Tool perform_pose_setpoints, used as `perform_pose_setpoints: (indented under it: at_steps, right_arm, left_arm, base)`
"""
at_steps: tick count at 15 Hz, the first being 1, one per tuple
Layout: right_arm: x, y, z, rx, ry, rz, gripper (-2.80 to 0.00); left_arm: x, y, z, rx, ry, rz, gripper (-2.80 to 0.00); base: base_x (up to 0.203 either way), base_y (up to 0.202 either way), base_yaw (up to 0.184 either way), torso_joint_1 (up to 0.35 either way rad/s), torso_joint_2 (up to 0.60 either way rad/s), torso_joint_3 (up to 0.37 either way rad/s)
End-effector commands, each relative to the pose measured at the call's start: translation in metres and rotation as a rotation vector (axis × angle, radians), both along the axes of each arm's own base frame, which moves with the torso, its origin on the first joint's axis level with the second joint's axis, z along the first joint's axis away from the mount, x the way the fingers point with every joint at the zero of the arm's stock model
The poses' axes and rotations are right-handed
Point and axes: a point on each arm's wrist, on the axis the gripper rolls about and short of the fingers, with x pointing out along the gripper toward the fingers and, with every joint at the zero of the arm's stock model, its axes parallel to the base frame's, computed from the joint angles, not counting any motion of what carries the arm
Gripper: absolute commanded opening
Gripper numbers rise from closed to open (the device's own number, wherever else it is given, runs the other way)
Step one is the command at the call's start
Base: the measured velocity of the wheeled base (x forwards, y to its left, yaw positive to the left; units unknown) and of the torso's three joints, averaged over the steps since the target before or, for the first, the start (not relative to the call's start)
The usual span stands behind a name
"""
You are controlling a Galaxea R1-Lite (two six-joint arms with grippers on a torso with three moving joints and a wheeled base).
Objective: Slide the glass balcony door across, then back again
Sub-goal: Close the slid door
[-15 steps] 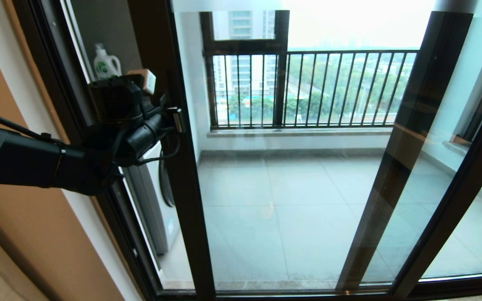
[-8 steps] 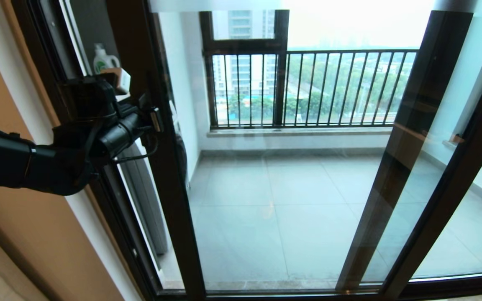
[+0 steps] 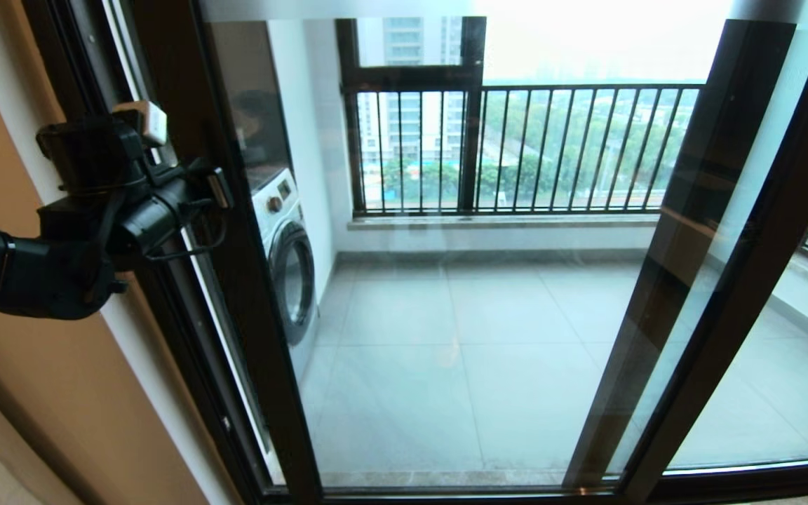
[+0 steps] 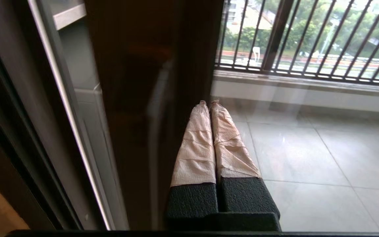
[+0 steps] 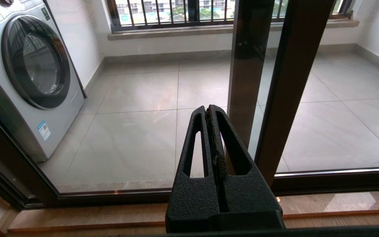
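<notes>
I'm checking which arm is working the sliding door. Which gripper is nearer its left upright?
Left. The left gripper is against the glass balcony door upright; the right gripper hangs low near its other upright.

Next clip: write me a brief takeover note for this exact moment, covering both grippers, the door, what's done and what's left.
Left gripper: jaws shut, pressed at the leading upright of the glass balcony door, high up.
Right gripper: jaws shut, idle, low before the sill.
Door: moved toward the robot's left over the last second; washing machine now shows through its glass.
Left: finish travel to the left jamb, release.
</notes>
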Motion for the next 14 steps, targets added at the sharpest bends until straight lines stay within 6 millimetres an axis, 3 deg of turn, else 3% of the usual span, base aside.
perform_pose_setpoints:
  at_steps: [1, 5, 9, 14]
  right_arm:
    - [0.0, 0.0, 0.0, 0.0, 0.001, 0.0, -2.8]
    - [0.0, 0.0, 0.0, 0.0, 0.001, 0.001, -2.8]
    - [0.0, 0.0, 0.0, 0.0, 0.001, 0.0, -2.8]
    - [0.0, 0.0, 0.0, 0.0, 0.001, 0.0, -2.8]
  left_arm:
    - [-0.005, 0.0, 0.0, 0.0, 0.004, -0.009, -2.8]
    - [-0.016, 0.001, -0.012, 0.007, 0.053, -0.026, -2.8]
    - [-0.018, 0.004, -0.011, 0.001, 0.008, -0.019, -2.8]
    - [-0.012, 0.038, -0.01, 0.005, 0.004, 0.028, -2.8]
  base:
    - [0.0, 0.0, 0.0, 0.0, 0.0, 0.0]
    - [0.0, 0.0, 0.0, 0.0, 0.0, 0.0]
    - [0.0, 0.0, 0.0, 0.0, 0.0, 0.0]
    - [0.0, 0.0, 0.0, 0.0, 0.0, 0.0]
